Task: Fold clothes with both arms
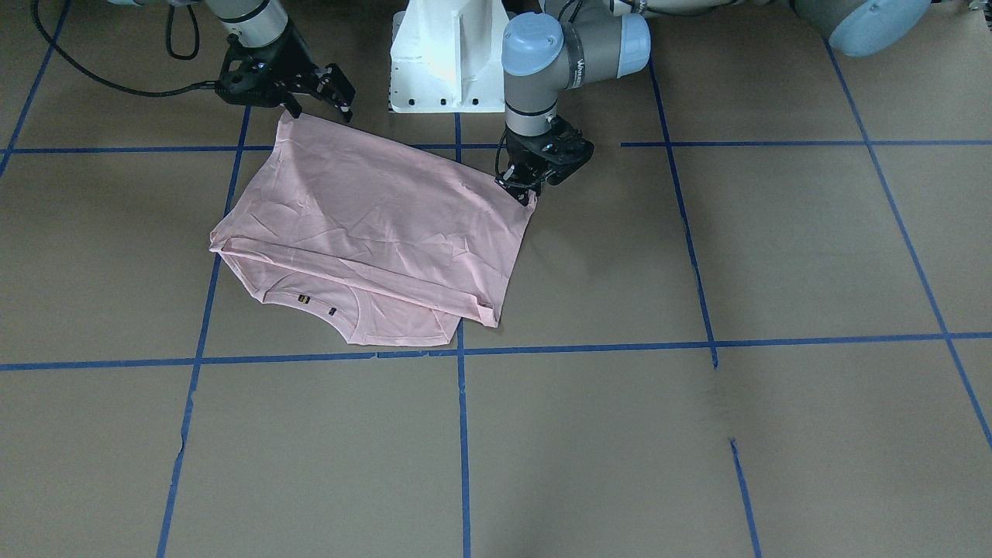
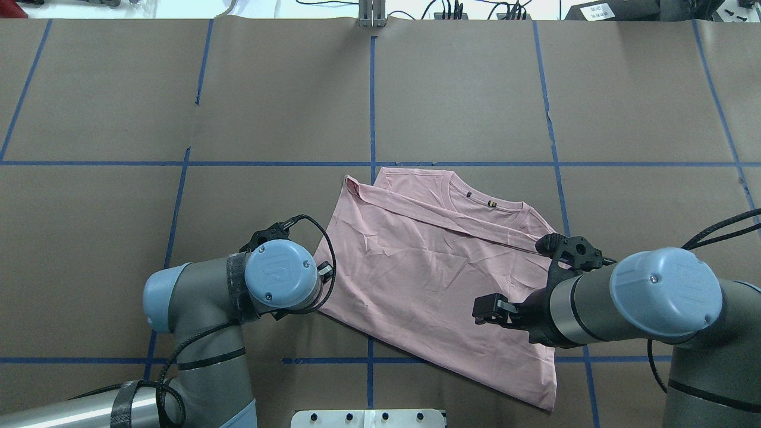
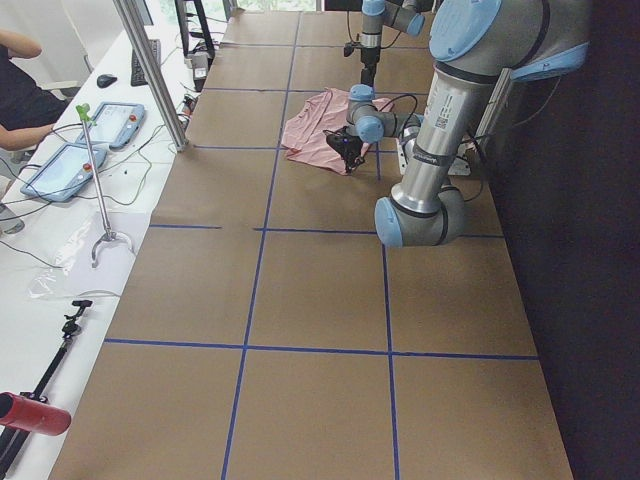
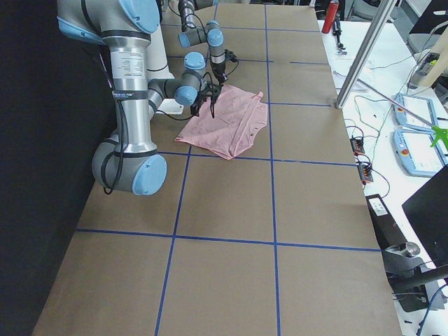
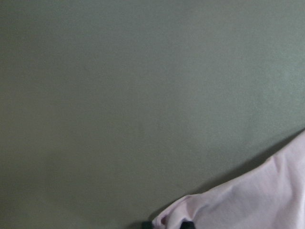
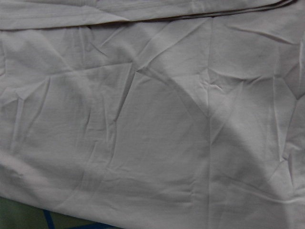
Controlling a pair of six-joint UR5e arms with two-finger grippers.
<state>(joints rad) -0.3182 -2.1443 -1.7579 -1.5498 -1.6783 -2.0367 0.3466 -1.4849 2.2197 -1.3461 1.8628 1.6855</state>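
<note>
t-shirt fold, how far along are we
Done: the T-shirt is folded once, its hem laid just short of the collar. In hand: the left gripper seems shut on one corner on the robot's side, while the right gripper looks open above the shirt's panel. Left: the sideways folds, since the shirt lies as one wide panel.

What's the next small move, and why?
Probably drag the held base-side corner with the left gripper to turn the T-shirt straight. The left gripper looks shut on that corner, while the right one hangs open high over the shirt's panel, gripping nothing. One corner seems enough to drag the shirt round.
</note>
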